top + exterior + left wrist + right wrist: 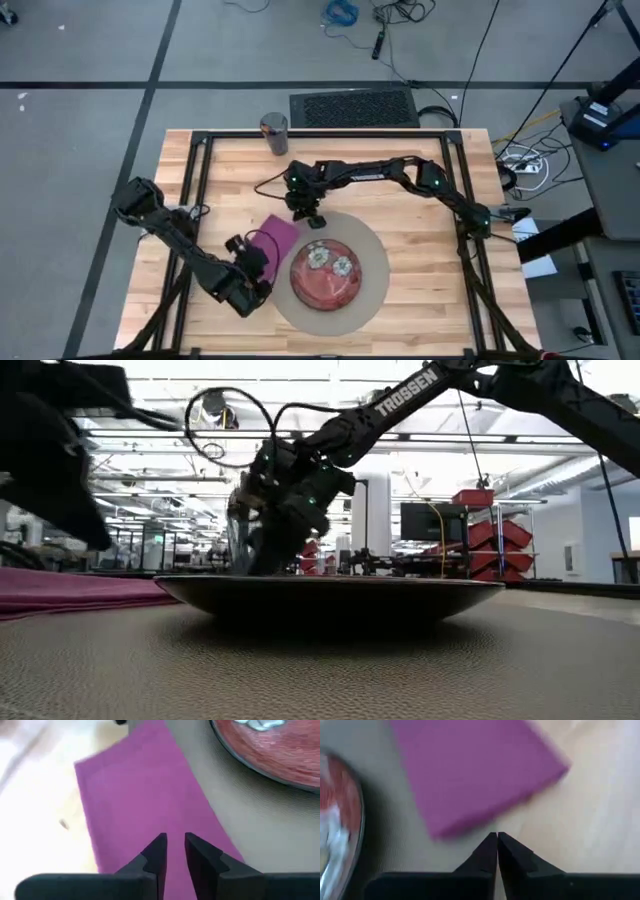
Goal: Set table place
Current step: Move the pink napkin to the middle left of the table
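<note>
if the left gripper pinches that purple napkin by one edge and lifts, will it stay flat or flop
Probably flop: the purple napkin looks like thin folded cloth lying flat, half on the round mat, half on the table. It likely weighs little, so a push may slide or bunch it. The left gripper hovers over it with a narrow gap.

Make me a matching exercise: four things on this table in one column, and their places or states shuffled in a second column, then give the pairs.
1. plate
2. napkin
3. cup
4. right gripper

A. shut, hovering by the napkin's corner
B. far edge of the table, apart from the rest
C. centred on the round mat
D. half on the mat, half on bare wood

Pairs: 1-C, 2-D, 3-B, 4-A
</note>
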